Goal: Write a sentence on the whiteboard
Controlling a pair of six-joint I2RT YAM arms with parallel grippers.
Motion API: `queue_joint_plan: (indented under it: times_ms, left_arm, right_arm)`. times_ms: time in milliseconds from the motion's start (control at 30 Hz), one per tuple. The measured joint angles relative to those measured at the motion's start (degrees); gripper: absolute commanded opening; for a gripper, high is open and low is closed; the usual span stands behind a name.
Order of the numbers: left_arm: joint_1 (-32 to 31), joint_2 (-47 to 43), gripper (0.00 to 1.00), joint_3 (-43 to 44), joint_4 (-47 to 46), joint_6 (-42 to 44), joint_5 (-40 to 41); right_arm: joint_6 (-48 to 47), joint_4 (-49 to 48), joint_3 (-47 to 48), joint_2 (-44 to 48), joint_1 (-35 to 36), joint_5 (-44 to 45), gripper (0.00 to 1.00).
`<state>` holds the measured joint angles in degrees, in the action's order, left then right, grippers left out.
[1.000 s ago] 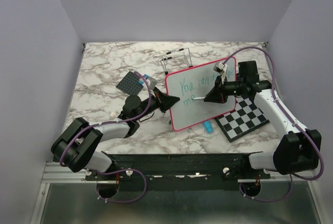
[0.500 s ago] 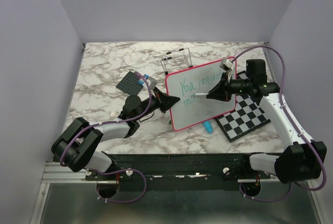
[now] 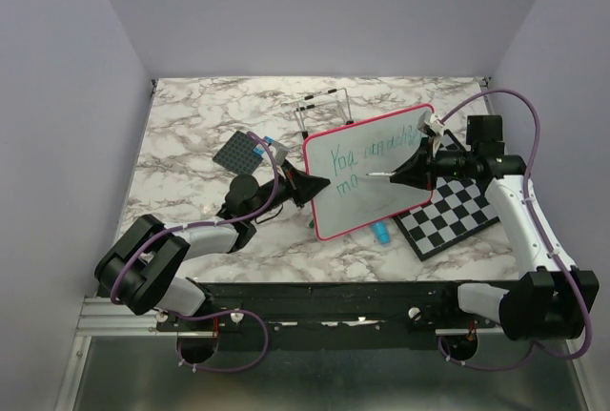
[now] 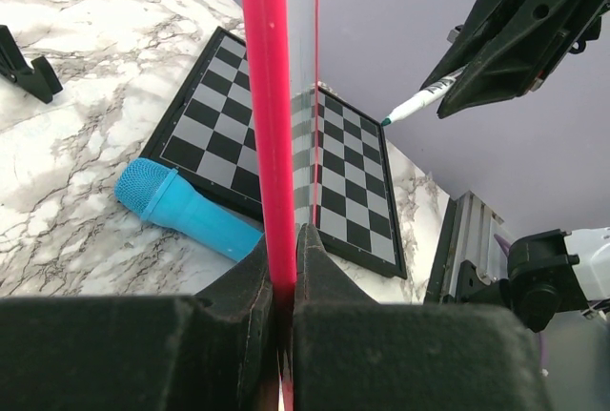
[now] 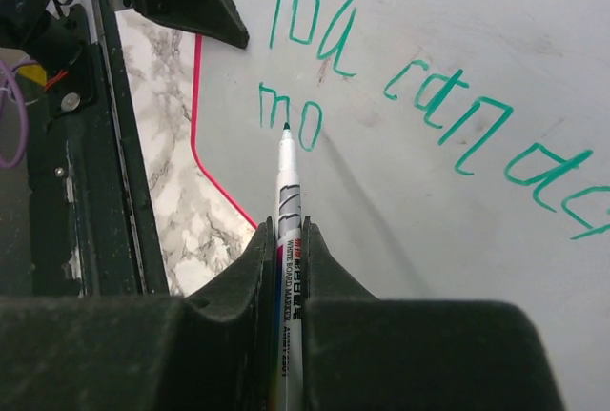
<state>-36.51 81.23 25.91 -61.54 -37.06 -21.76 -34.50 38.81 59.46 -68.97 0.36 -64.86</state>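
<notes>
The whiteboard (image 3: 367,187), glossy white with a pink-red frame, stands tilted up at the table's middle. My left gripper (image 3: 317,182) is shut on its left frame edge (image 4: 267,144). The sentence (image 3: 374,151) is green handwriting in two lines; the right wrist view shows the upper line and "mo" (image 5: 291,123) below it. My right gripper (image 3: 419,171) is shut on a white board marker (image 5: 289,211). Its green tip (image 5: 286,127) hangs just off the board beside "mo". The marker also shows in the left wrist view (image 4: 419,104).
A black-and-white checkered board (image 3: 448,217) lies right of the whiteboard, partly under it. A blue cylinder (image 3: 380,233) lies at the whiteboard's lower edge. A wire stand (image 3: 322,108) sits behind. A dark grey square plate (image 3: 242,153) lies left.
My right arm has drawn back to the right, pulling the marker away from the board's left part. The left gripper and the whiteboard have stayed still.
</notes>
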Motion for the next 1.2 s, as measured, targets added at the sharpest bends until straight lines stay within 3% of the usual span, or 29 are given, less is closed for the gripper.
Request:
queue_joint_plan:
  times_ms: [1200]
  left_arm:
    - [-0.3,-0.4,0.0,0.0,0.4,0.4,0.0]
  right_arm:
    - [-1.8,-1.3,-1.2,-3.3,-1.1,-3.8,0.01]
